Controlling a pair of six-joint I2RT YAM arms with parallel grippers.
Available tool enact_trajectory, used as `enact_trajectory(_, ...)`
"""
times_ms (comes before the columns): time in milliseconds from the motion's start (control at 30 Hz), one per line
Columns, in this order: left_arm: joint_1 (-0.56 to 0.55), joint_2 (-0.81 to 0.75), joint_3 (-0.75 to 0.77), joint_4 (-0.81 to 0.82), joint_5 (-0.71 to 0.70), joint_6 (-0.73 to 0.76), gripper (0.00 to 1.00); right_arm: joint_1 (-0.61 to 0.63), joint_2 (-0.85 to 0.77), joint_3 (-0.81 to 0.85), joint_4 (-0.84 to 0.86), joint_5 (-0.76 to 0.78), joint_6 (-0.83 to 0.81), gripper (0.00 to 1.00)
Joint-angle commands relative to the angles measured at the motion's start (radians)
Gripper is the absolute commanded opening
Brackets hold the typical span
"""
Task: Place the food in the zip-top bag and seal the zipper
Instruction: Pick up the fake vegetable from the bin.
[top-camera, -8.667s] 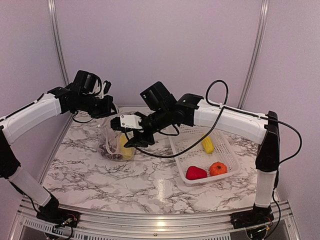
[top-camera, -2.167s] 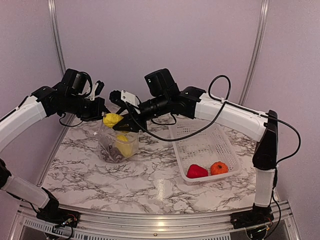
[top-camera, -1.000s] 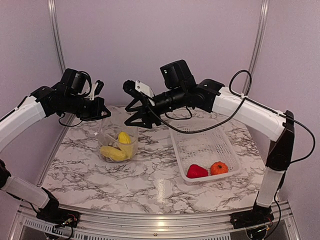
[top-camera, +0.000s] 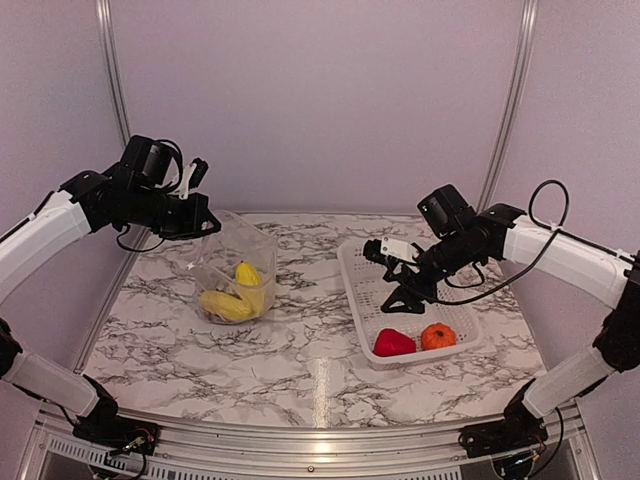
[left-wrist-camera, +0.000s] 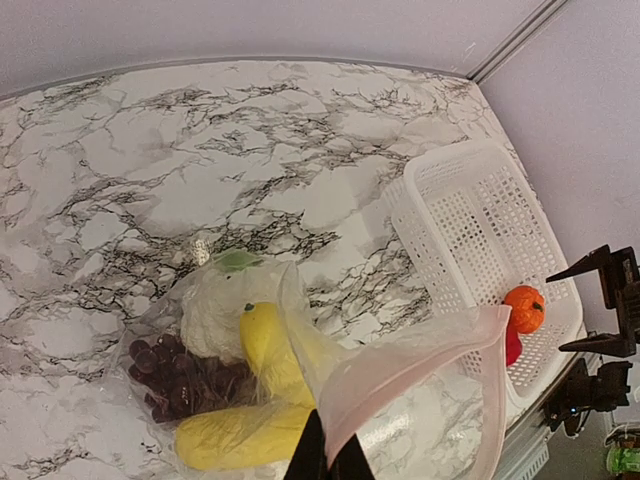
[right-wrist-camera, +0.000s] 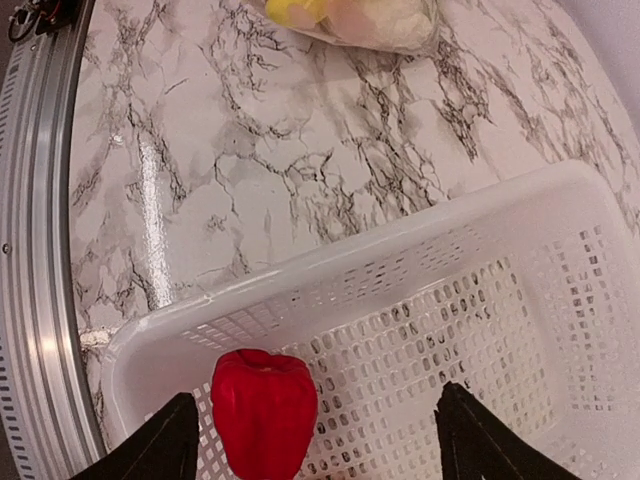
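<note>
As left pincer (left-wrist-camera: 327, 456) pinches the crinkly bag (left-wrist-camera: 420, 380), right pincer (right-wrist-camera: 317, 400) gapes over the lattice basket (right-wrist-camera: 330, 262).

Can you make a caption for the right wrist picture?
Open right tool hovers over the white basket, red pepper just below it.

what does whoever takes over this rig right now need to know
Left gripper: shut on the mouth edge of the zip-top bag, holding it open.
Right gripper: open, empty, above the red pepper in the basket.
Done: cauliflower, grapes and two yellow pieces are in the bag.
Left: red pepper and orange fruit lie in the basket; bag them, then press the zipper shut.
</note>
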Motion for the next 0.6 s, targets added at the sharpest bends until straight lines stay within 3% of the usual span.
enact_trajectory(0,-0.003,0.004,0.046,-0.008,-0.008,0.024,0.0,-0.038,0.014,-0.041,-0.06,0.047,-0.014,0.8)
enact_trajectory(433,-0.003,0.021,0.021,-0.005,-0.001,0.033,0.0,-0.047,0.082,-0.129,-0.115,0.026,-0.054,0.83)
enact_trajectory(567,-0.003,0.015,0.013,-0.003,-0.003,0.034,0.0,-0.047,0.124,-0.13,-0.133,0.017,-0.063,0.91)
